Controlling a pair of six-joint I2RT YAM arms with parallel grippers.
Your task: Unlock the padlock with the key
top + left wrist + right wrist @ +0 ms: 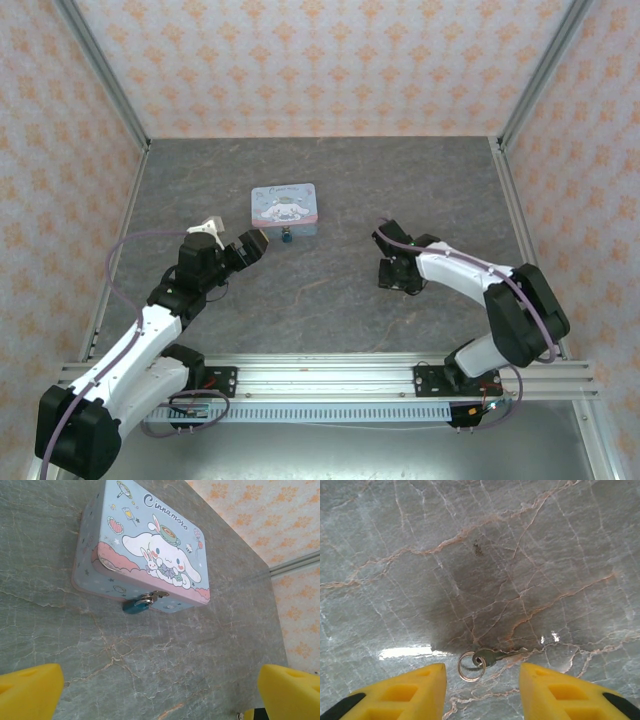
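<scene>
The key (pixel 495 656), thin, light, stiff and probably slippery, is seen lying flat on the marbled table (pixel 395 555) right of centre, framed by the spread, empty right gripper (pixel 482 677), and is judged best pinched across its round bow beside the ring (pixel 470 666). The padlock (pixel 135 605) is hung on the near face of the Cinnamoroll tin (pixel 150 545), farther left, faced by the left gripper (pixel 160 690), released wide; bare table is left between them.

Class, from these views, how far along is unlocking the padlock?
Done: nothing yet; the padlock hangs on the tin at its latch. In hand: the open right gripper hovers over the key lying on the table, and the open left gripper faces the tin. To do: grasp key, insert, turn.
</scene>
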